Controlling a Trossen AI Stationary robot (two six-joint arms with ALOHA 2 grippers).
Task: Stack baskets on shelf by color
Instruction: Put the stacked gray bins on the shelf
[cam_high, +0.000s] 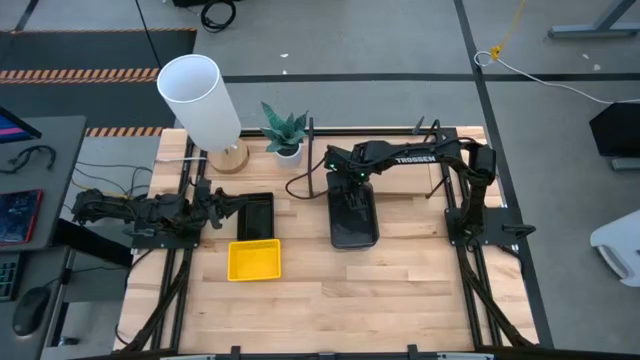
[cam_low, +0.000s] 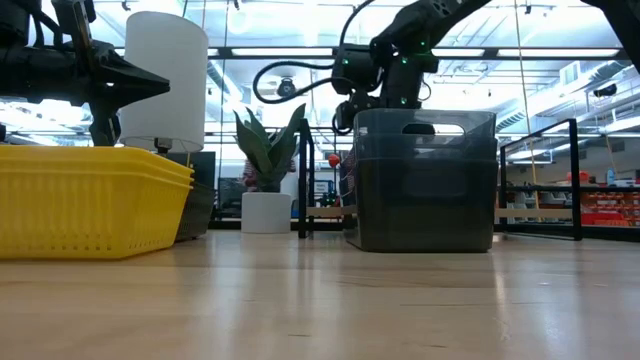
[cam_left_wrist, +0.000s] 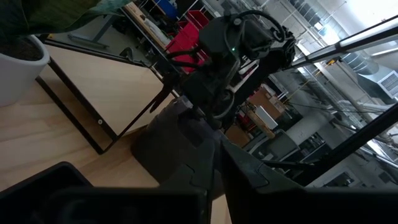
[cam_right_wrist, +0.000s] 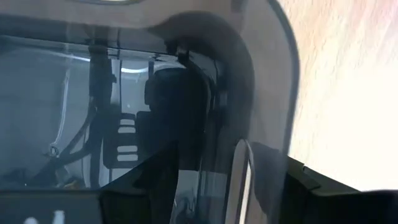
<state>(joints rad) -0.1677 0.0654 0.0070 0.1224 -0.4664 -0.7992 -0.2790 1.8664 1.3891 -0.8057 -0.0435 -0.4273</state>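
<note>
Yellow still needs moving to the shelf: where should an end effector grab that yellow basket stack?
Probably the yellow basket stack's rim along a long side, coming straight down from above: its flared walls open upward, leaving a thin lip exposed. The left end effector is nearest.

Right arm (cam_left_wrist: 239, 46) above dark grey basket (cam_left_wrist: 177, 146), white pot (cam_left_wrist: 18, 65) nearby.

A robotics lab: open industrial ceiling with ducts (cam_left_wrist: 379, 81), desks with monitors (cam_high: 12, 128) nearby.

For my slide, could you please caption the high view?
Right gripper at the grey basket's far rim; left gripper beside the black basket.
</note>
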